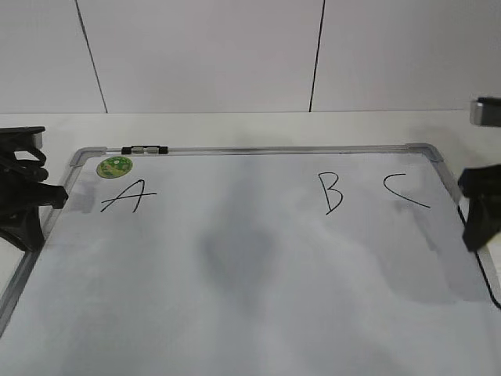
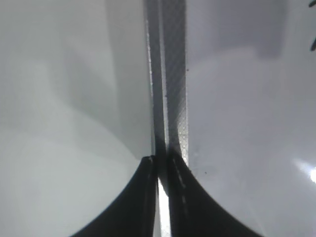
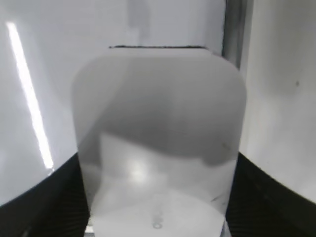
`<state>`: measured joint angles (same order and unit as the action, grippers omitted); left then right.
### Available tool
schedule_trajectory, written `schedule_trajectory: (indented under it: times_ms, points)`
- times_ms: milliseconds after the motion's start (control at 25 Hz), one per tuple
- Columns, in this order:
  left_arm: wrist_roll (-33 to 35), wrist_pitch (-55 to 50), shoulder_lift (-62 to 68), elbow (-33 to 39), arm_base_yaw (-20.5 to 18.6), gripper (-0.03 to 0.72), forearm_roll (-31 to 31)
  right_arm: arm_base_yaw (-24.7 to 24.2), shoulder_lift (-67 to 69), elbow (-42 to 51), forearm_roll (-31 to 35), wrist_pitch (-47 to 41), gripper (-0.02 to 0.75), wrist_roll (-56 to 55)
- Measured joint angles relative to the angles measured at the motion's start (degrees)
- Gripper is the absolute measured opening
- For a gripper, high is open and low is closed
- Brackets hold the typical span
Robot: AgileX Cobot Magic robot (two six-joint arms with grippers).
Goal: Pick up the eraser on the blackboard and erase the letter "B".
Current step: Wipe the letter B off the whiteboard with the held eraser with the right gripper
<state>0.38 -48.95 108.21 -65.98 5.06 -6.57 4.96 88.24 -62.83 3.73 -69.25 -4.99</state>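
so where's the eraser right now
The white rounded plastic eraser fills the right wrist view, sitting between the right gripper fingers over the white board's right-edge grey frame.

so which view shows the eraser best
The right wrist view: the eraser fills it, a white rounded block between the right gripper's fingers. The exterior view does not show the eraser clearly; only that gripper shows at the board's right edge. The left wrist view shows none of it.
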Motion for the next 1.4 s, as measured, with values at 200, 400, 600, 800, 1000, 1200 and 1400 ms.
schedule_trajectory:
  times_ms: [200,400,600,800,1000,1200,1400]
  points:
    - [0.0,0.0,0.0,0.0,0.0,0.036,-0.1,0.0,4.58,-9.69,0.43,-0.16,0.549,-0.26]
    - [0.0,-0.1,0.0,0.0,0.0,0.037,-0.1,3.2,10.31,-18.14,0.06,-0.6,0.549,-0.52]
    - [0.0,-0.28,0.0,-0.04,0.0,0.038,-0.1,8.83,18.86,-29.38,0.06,-0.69,0.549,-0.74]
    - [0.0,-0.42,0.0,-0.04,0.0,0.038,0.13,13.51,28.09,-37.83,0.17,-0.69,0.549,-0.74]
    - [0.0,-0.55,0.0,-0.13,0.0,0.039,0.24,16.11,35.47,-42.29,0.17,-0.69,0.549,-0.78]
    - [0.0,-0.55,0.0,-0.13,0.0,0.039,0.32,16.68,40.71,-46.55,-0.28,-0.83,0.549,-0.87]
    - [0.0,-0.55,0.0,-0.13,0.0,0.039,0.32,16.72,43.71,-49.24,-1.71,-1.55,0.548,-1.22]
